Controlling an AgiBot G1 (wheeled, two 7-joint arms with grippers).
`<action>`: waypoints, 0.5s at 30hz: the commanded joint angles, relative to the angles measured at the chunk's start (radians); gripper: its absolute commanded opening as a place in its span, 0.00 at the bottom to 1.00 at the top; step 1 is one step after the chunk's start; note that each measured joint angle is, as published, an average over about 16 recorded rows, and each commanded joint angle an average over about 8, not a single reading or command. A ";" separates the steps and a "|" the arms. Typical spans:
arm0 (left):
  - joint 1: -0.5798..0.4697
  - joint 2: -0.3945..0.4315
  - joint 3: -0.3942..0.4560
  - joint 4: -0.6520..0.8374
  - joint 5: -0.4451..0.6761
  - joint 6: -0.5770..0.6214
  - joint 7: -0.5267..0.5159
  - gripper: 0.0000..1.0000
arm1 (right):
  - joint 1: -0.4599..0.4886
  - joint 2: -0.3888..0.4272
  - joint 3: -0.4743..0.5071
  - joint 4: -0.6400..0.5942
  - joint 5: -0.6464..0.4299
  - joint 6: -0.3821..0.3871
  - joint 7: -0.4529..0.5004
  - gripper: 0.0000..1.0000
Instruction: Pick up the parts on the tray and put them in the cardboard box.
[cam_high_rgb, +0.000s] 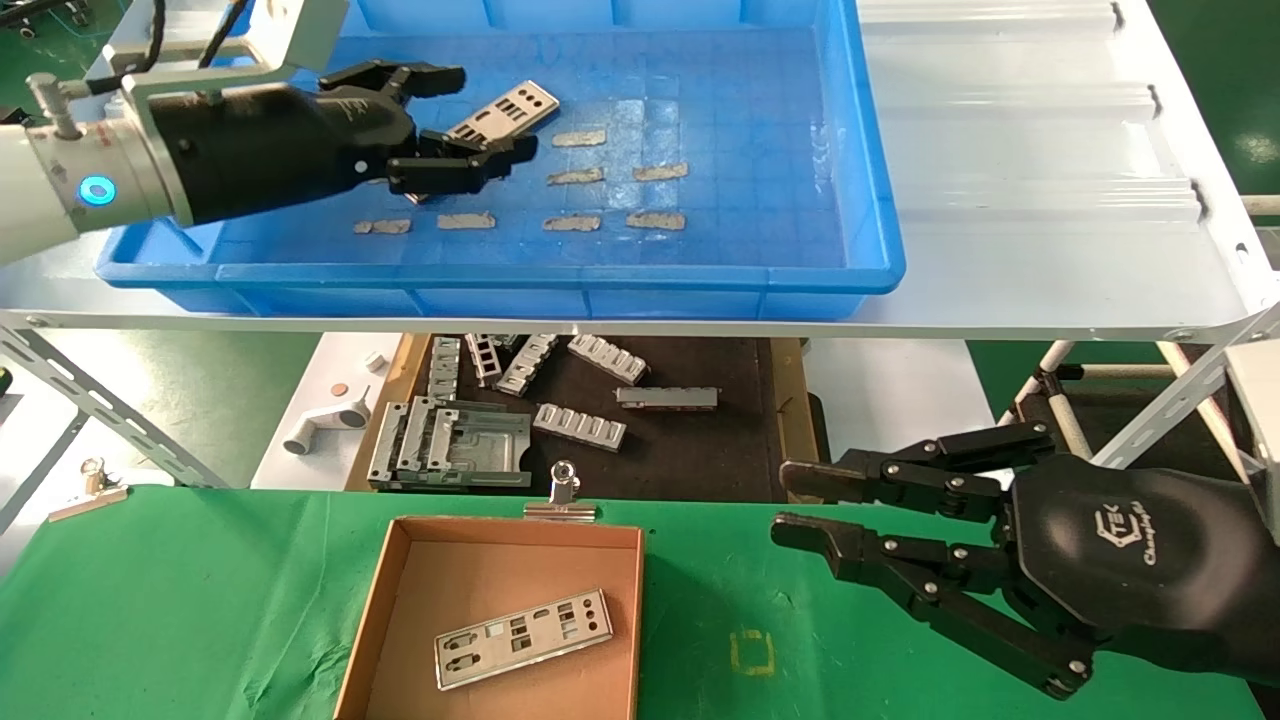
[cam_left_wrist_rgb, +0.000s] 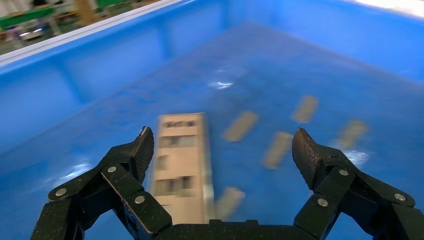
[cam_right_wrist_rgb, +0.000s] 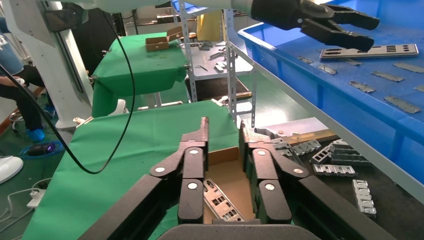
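A silvery punched plate (cam_high_rgb: 505, 110) lies on the floor of the blue tray (cam_high_rgb: 860, 150) on the upper shelf. My left gripper (cam_high_rgb: 487, 112) is open inside the tray, its fingers either side of the plate's near end and not closed on it. In the left wrist view the plate (cam_left_wrist_rgb: 180, 160) lies close to one finger of the left gripper (cam_left_wrist_rgb: 223, 145). A second plate (cam_high_rgb: 523, 637) lies in the cardboard box (cam_high_rgb: 400, 600) on the green table. My right gripper (cam_high_rgb: 782, 503) is open and empty, just right of the box. In the right wrist view the right gripper (cam_right_wrist_rgb: 223, 125) is beside the box (cam_right_wrist_rgb: 225, 156).
Tan tape strips (cam_high_rgb: 575, 176) dot the tray floor. A silver binder clip (cam_high_rgb: 562, 495) sits on the green table's far edge. Grey ribbed pieces (cam_high_rgb: 580, 425) lie on a dark mat (cam_high_rgb: 700, 440) under the shelf. Another clip (cam_high_rgb: 92, 480) lies at the left.
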 joint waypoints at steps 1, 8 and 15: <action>-0.033 0.022 0.007 0.058 0.018 -0.031 0.022 1.00 | 0.000 0.000 0.000 0.000 0.000 0.000 0.000 0.00; -0.080 0.061 0.018 0.156 0.040 -0.088 0.036 1.00 | 0.000 0.000 0.000 0.000 0.000 0.000 0.000 0.00; -0.101 0.074 0.029 0.201 0.056 -0.074 0.051 0.92 | 0.000 0.000 0.000 0.000 0.000 0.000 0.000 0.00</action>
